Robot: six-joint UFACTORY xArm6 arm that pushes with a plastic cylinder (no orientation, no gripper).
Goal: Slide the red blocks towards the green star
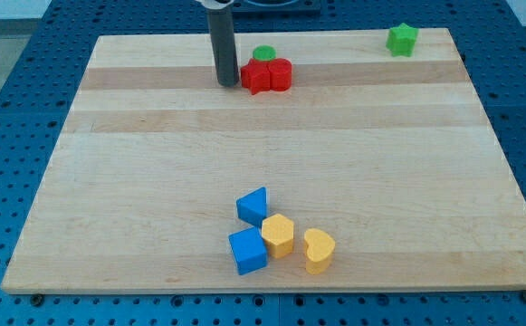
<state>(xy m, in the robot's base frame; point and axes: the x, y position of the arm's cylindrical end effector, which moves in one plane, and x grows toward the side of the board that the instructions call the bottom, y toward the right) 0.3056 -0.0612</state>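
Board (154, 181) of pale wood, grain running across the view in light and slightly darker bands, lies on a blue perforated table (9, 91). No writing, brand or label can be read anywhere.

Nearest the view's bottom, a cluster of four blocks with a matte plastic look. A blue cube (247, 251) sits lowest on the view's left of the group. Just to its right, a yellow block (279, 234) with faceted sides, roughly hexagonal, touches or nearly touches it. A yellow heart-shaped block (318, 250) stands just beside that, on the view's right. Above the group, a blue triangular block (253, 206) touches or almost touches the yellow faceted block.

The middle of the board carries only wood grain.

Toward the view's top, two red blocks sit side by side and touching: the left red block (257, 78), outline irregular, and the right red block (280, 75), more rounded; exact shapes I cannot make out. Directly behind them, a green round block (263, 53) is partly hidden.

My tip (227, 84) rests on the board just beside the left red block, on its left, touching or very nearly so. The rod is dark, cylindrical and upright. No jaws exist on this rig, so there is nothing to read as apart or together.

The green star (402, 39) stands near the top right corner, well apart from the red blocks.
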